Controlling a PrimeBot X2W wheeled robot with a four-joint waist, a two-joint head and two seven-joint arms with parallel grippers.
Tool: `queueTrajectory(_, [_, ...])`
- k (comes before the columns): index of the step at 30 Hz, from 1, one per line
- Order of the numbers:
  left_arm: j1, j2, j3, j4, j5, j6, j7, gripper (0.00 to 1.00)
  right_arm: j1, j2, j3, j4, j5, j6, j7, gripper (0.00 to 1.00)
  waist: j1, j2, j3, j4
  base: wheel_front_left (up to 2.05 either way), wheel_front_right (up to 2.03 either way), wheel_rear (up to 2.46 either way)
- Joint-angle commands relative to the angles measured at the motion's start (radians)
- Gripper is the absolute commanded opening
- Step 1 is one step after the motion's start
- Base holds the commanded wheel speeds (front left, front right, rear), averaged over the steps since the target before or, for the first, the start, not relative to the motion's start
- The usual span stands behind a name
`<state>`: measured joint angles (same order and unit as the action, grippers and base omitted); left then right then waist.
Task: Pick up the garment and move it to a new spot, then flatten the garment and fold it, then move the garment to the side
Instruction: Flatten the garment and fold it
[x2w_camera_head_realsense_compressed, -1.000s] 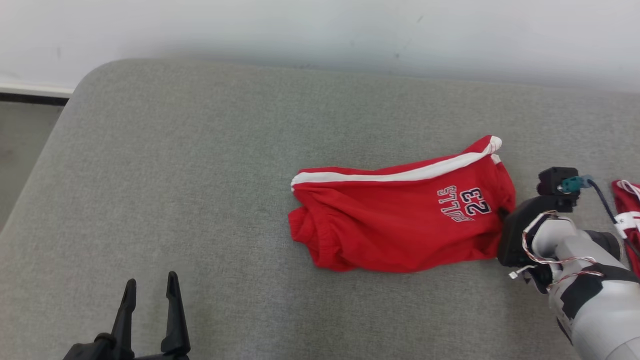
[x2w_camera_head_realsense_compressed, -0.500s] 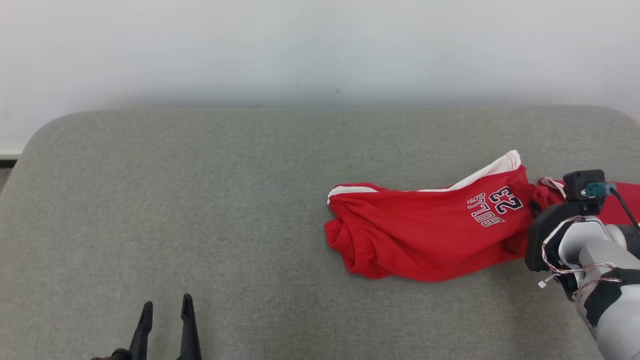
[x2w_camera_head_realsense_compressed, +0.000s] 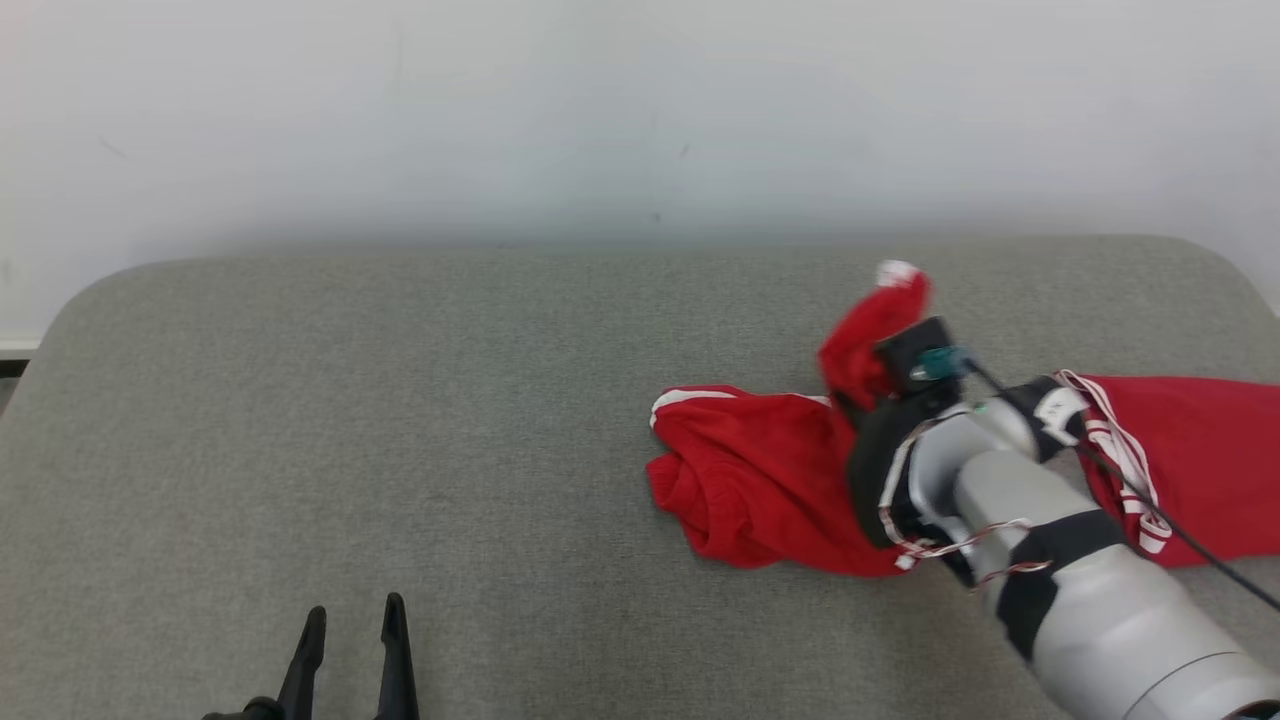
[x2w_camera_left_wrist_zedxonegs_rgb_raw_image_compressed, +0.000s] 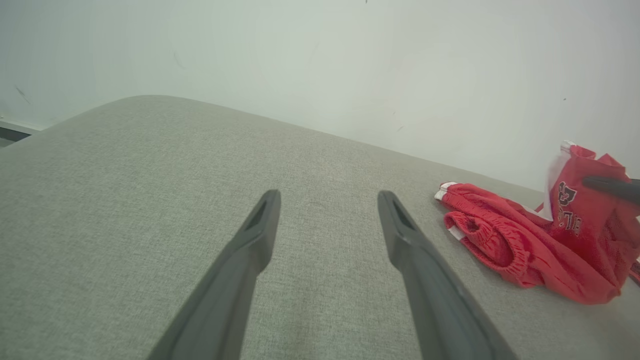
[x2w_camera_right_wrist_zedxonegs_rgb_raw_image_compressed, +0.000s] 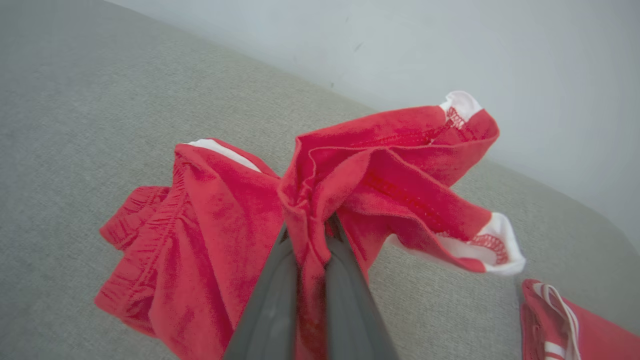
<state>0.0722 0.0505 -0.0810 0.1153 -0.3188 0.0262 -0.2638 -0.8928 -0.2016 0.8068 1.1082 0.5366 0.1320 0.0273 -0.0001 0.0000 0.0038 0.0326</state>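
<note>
R gripper (x2w_camera_right_wrist_zedxonegs_rgb_raw_image_compressed: 312, 229) pinching red shorts (x2w_camera_right_wrist_zedxonegs_rgb_raw_image_compressed: 225, 210), leg end raised off grey cushion (x2w_camera_right_wrist_zedxonegs_rgb_raw_image_compressed: 75, 125); 2nd red garment (x2w_camera_right_wrist_zedxonegs_rgb_raw_image_compressed: 575, 330) btm-right.

Lower right of the head view, there's the pale grey rounded right forearm (x2w_camera_head_realsense_compressed: 1110, 630), a black band (x2w_camera_head_realsense_compressed: 1050, 565) wrapped round it, and thin red-and-white twisted wires (x2w_camera_head_realsense_compressed: 950, 548) looping over a black wrist housing (x2w_camera_head_realsense_compressed: 875, 470). On top sits a small black camera block (x2w_camera_head_realsense_compressed: 905, 352) with a teal plug (x2w_camera_head_realsense_compressed: 940, 363) and a thin black cable (x2w_camera_head_realsense_compressed: 1240, 575). Lower left is the left gripper (x2w_camera_head_realsense_compressed: 355, 605): two long, dark, tapering fingers (x2w_camera_left_wrist_zedxonegs_rgb_raw_image_compressed: 260, 235), matte, each slotted near its tip.
</note>
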Motion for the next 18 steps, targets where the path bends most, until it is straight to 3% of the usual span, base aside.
queueTrajectory(1, [-0.007,0.000,-0.003,0.003,-0.014,0.000,0.000,1.00,0.014,0.014,0.023,-0.025,0.006,-0.003,0.023,0.00,0.0001,0.0000,0.007,0.019,0.00,0.00,0.00])
queueTrajectory(9, [-0.041,0.000,-0.023,0.014,-0.018,-0.007,0.000,1.00,0.027,0.035,0.144,-0.128,0.071,-0.003,0.189,0.00,0.0001,0.0000,0.045,0.091,0.00,0.00,0.00])
queueTrajectory(18, [-0.058,0.000,-0.043,0.019,-0.022,-0.001,0.000,1.00,0.034,0.035,0.169,-0.118,0.133,-0.003,0.227,0.00,0.0001,0.0000,0.067,0.137,0.00,0.00,0.00])
